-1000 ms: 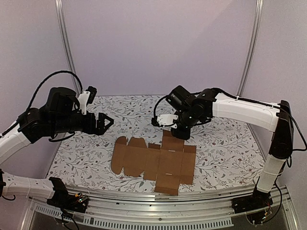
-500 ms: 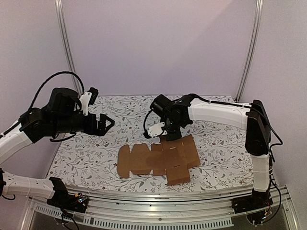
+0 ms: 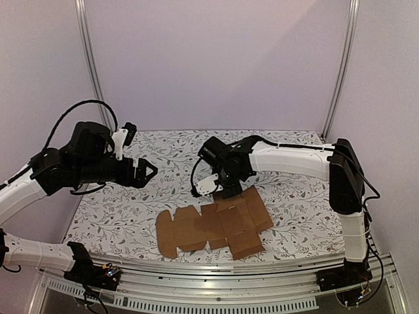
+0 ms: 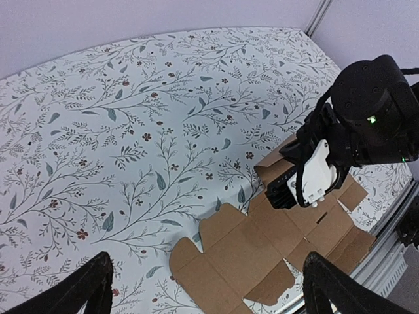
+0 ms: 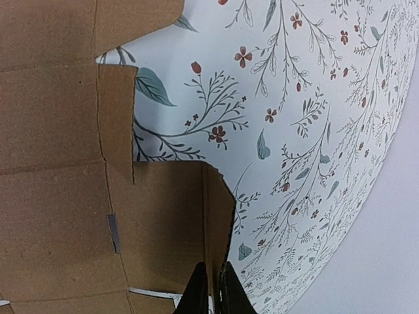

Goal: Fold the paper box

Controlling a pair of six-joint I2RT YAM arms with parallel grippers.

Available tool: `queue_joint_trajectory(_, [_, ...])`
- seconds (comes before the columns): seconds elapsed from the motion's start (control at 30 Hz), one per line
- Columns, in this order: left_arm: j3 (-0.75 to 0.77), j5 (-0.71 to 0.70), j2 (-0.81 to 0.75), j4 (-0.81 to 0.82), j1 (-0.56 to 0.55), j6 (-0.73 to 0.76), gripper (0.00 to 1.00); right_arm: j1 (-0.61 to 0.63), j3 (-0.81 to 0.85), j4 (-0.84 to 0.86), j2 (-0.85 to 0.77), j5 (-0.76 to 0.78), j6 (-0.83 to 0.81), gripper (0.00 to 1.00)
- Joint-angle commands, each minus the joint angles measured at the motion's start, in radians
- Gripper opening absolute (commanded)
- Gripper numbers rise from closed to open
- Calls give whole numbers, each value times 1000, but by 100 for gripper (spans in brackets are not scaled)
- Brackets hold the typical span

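The paper box (image 3: 213,226) lies on our bench (image 3: 111,212) as a flat brown die-cut sheet. It sits towards the near edge and roughly midway between the two arms, with its row of panels slanting from near left to far right. The flaps and notches are spread out. The far flap is lifted off the surface, while the rest lies flat.

The right fingers (image 5: 211,288) are just opening around the edge of that raised flap, letting go of the cardboard between them. From above, the right arm's black wrist and its white bracket (image 3: 208,185) sit over the far side of the sheet and hide the grip itself.

The left fingers (image 3: 147,171) hang spread wide, holding nothing, above the bench to the left and well apart from the sheet.

The bench covering is white with grey-green sprigs and small red flowers. A metal rail (image 3: 216,269) runs along the bench front, just beyond the sheet's near corner. A pale lilac wall (image 3: 216,65) closes the back.
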Motion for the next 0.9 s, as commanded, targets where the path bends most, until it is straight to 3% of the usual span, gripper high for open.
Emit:
queue_joint_trajectory(0.0, [-13, 10, 21, -5, 12, 0, 100, 5, -42, 97, -28, 4, 12, 13])
queue_joint_trajectory(0.13, [-11, 15, 37, 5, 11, 2, 99, -12, -61, 127, -76, -14, 60, 30])
queue_joint_trajectory(0.37, [0, 26, 66, 17, 11, 17, 100, -59, -143, 170, -190, -54, 181, 45])
queue_joint_trajectory(0.57, [32, 54, 122, 21, 10, 26, 100, -129, -248, 193, -378, -165, 378, 52])
queue_joint_trajectory(0.73, [71, 98, 218, 26, 2, 54, 100, -176, -336, 222, -527, -142, 561, 59])
queue_joint_trajectory(0.87, [109, 99, 322, 38, -18, 73, 100, -266, -411, 226, -643, -230, 784, 65])
